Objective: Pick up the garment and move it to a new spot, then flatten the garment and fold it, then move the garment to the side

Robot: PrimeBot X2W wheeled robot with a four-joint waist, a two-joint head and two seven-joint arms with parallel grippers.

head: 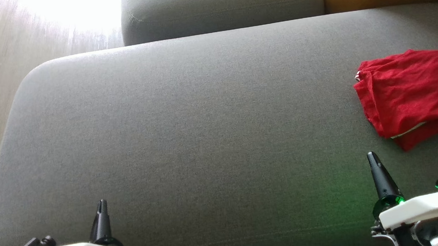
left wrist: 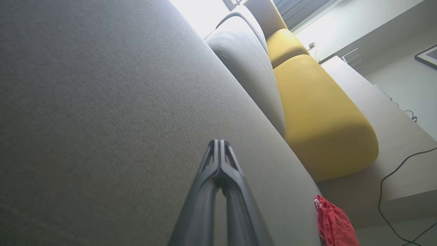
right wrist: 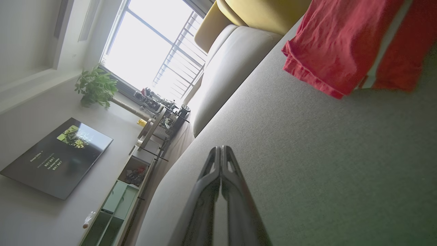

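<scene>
**Red garment lies at frame's right as both grippers rest shut**

A red garment (head: 414,94) lies in loose layers on the grey sofa seat (head: 203,120), at the right of the head view. The left gripper (head: 102,206), at lower left, and the right gripper (head: 371,157), at lower right, point up the frame with their fingers pressed together and nothing between them. The right one stands near the cloth's lower edge but does not touch it.

The scene fits two readings: a bundle waiting to be carried to the bare middle of the seat, or a folded piece already set to the side. The layers look roughly squared, perhaps a fold, though the rumpled top makes that hard to call.

Either way, good practice is the same. The right gripper's tip should pass clear of the near hem so that nothing drags. The wide bare stretch across the centre of the frame is the flat ground that any spreading would want.

The garment's right side is cut off by the frame edge, so its full outline and its kind cannot be told. A pale strip (head: 408,130) shows between the layers at its lower edge and could be trim or lining. Both arms are cropped at the bottom edge behind their white housings.
</scene>
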